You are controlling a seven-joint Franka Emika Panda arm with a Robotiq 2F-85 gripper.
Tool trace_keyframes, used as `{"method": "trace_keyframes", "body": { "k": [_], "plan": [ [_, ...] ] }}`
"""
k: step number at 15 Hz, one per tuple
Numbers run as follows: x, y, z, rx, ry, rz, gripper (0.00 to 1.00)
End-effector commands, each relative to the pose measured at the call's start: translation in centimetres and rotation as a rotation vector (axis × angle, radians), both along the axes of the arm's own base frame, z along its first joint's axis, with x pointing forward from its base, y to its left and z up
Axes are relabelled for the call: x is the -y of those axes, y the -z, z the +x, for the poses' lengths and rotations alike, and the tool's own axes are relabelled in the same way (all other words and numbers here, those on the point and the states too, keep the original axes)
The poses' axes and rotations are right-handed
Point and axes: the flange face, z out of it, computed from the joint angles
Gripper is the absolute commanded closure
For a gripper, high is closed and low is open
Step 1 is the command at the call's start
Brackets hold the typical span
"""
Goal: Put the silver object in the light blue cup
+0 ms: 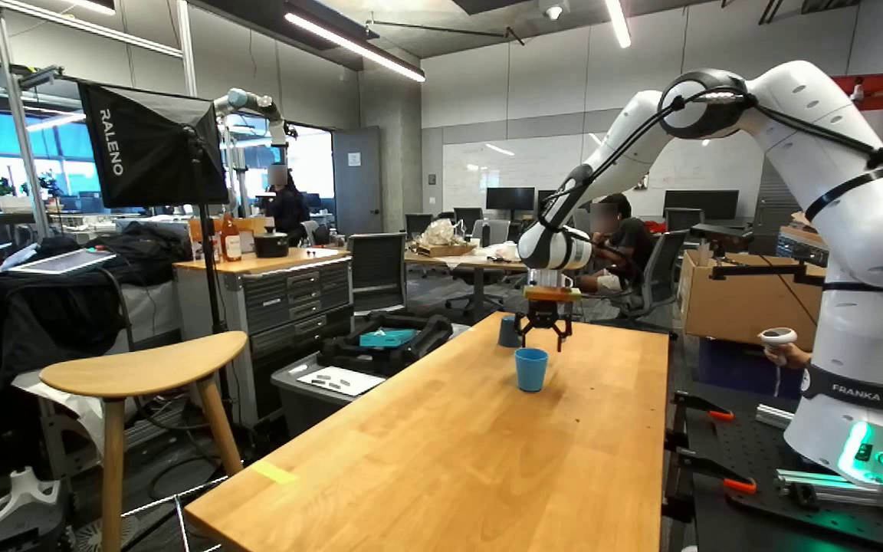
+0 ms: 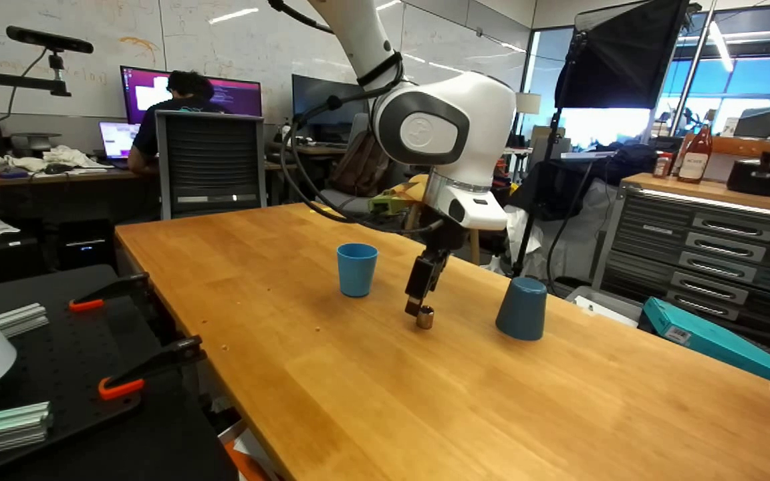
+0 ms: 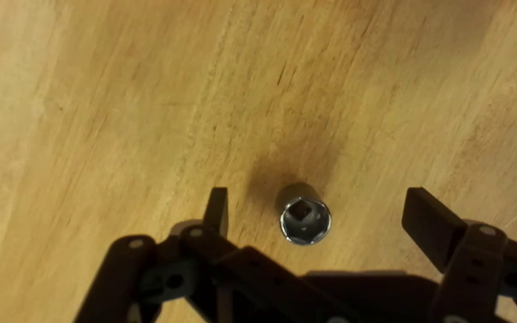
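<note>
My tool [image 3: 317, 204], fingers spread wide and empty, was cut off at the wrist view's lower edge; the silver object [image 3: 304, 220] sat between them on the counter [image 2: 492, 401]. Near the tool stood the light blue cup [image 2: 357, 272], its interior mostly hidden in both exterior views.

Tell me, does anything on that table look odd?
The dark blue tapered cup stands upside down, narrow end up, on the brown wooden table, unlike the upright light blue tapered cup. Nothing looks spilled.
</note>
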Motion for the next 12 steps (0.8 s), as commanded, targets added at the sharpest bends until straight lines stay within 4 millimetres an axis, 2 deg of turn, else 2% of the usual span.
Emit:
{"method": "trace_keyframes", "body": {
  "k": [1,2,4,9,12],
  "plan": [
    [1.2,1.5,0.9,0.021,0.024,0.014,0.00],
    [1.3,1.8,0.9,0.018,0.024,0.013,0.00],
    [1.4,2.4,0.8,0.023,0.015,0.009,0.25],
    [1.6,2.6,1.0,0.051,0.022,0.014,0.67],
    [1.3,1.2,1.0,0.073,-0.002,0.032,0.89]
  ]
}}
